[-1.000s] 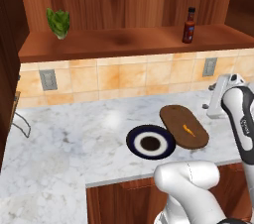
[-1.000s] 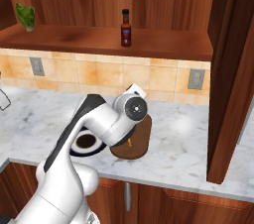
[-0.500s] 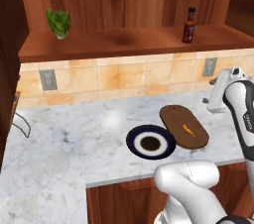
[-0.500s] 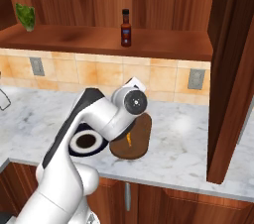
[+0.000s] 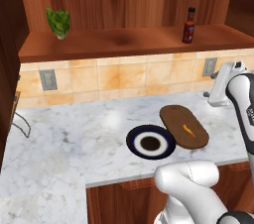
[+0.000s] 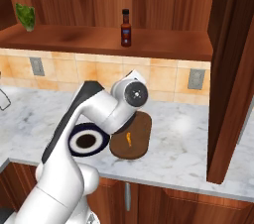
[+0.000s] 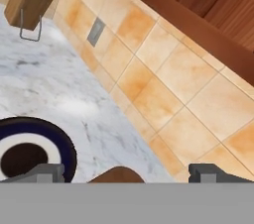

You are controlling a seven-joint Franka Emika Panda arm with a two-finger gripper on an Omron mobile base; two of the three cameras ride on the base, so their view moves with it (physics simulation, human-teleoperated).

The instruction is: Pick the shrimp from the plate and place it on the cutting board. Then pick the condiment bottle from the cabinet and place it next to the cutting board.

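The tiny orange shrimp [image 5: 188,129] [image 6: 129,139] lies on the oval brown cutting board [image 5: 179,119] [image 6: 140,128]. Just left of the board sits the round navy plate [image 5: 150,131] [image 6: 74,135] [image 7: 63,144], with nothing on its centre. The dark red condiment bottle [image 5: 188,26] [image 6: 126,28] stands upright on the cabinet shelf [image 5: 124,43] [image 6: 89,37]. My gripper [image 7: 126,173] is open with nothing between its fingertips [image 7: 44,172]. It hangs over the board's far end, facing the tiled wall. The white hand [image 5: 222,83] is to the right of the board, below the shelf.
A green leafy vegetable [image 5: 58,22] [image 6: 26,16] sits at the shelf's left end. A wooden knife block [image 7: 30,0] stands on the marble counter [image 5: 74,139] at the far left. Wall outlets [image 5: 48,79] [image 6: 196,79] are set in the tiles. A tall cabinet side panel [image 6: 230,69] stands at the right.
The hand has risen a little above the cutting board, still open. The shrimp, plate and bottle have not moved.
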